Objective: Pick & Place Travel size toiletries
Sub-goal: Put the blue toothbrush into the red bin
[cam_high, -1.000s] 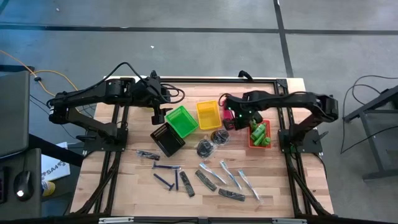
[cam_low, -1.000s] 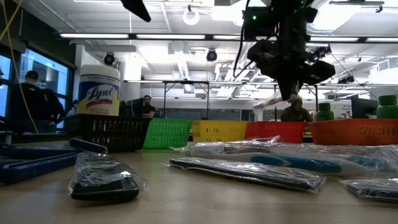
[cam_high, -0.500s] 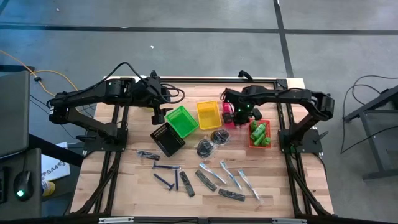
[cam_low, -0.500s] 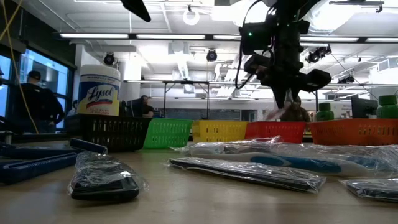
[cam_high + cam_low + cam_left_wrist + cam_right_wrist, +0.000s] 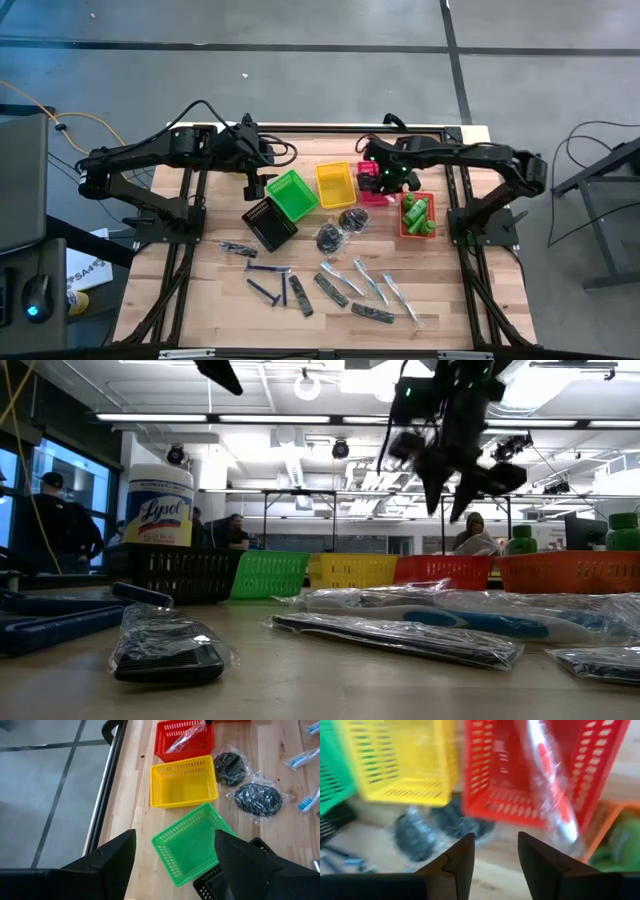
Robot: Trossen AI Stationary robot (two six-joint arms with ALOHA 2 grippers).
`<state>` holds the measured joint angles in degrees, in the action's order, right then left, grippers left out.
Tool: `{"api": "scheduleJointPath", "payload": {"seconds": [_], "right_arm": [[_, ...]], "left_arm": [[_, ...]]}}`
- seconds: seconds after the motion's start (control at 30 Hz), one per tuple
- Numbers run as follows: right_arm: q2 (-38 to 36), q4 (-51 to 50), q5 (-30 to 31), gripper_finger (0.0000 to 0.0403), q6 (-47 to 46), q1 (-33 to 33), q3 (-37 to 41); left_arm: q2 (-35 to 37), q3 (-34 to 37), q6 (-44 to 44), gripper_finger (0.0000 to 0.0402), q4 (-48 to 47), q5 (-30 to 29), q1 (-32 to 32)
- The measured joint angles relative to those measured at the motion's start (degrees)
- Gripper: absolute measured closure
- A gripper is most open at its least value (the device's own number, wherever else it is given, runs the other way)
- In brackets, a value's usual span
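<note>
Clear-white packet now lies slanted in the red basket, dropped a moment ago by the right pincer, fingers parted above; left pincer waits released—one item placed, many left on the desk.

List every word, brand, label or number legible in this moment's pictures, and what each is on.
"Lysol": on the yellow label of the white tub behind the black basket, low view.
Smaller print on that label: too small to read.
Sheet on the floor left of the table, high view: has dark print, too small to read.
Baskets and toiletry wrappers: no readable text in any view.
</note>
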<state>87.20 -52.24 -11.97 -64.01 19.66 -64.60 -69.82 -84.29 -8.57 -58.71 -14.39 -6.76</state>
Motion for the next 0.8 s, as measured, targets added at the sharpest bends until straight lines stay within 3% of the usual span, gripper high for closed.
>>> {"api": "scheduleJointPath", "payload": {"seconds": [0.3,0.57,0.8], "right_arm": [[-9.3,-0.2,3.5,0.0285,-12.1,-15.1,0.0],[-8.4,-3.5,3.0,0.0293,-23.9,-34.0,-0.1],[-5.3,-6.0,2.2,0.0278,-30.8,-44.3,0.0]], "left_arm": [[0.0,0.0,0.3,0.0142,-0.7,0.0,0.0],[0.0,0.0,0.3,0.0142,-1.0,0.0,0.0],[0.0,0.0,0.0,0.0142,-1.0,0.0,0.0]]}}
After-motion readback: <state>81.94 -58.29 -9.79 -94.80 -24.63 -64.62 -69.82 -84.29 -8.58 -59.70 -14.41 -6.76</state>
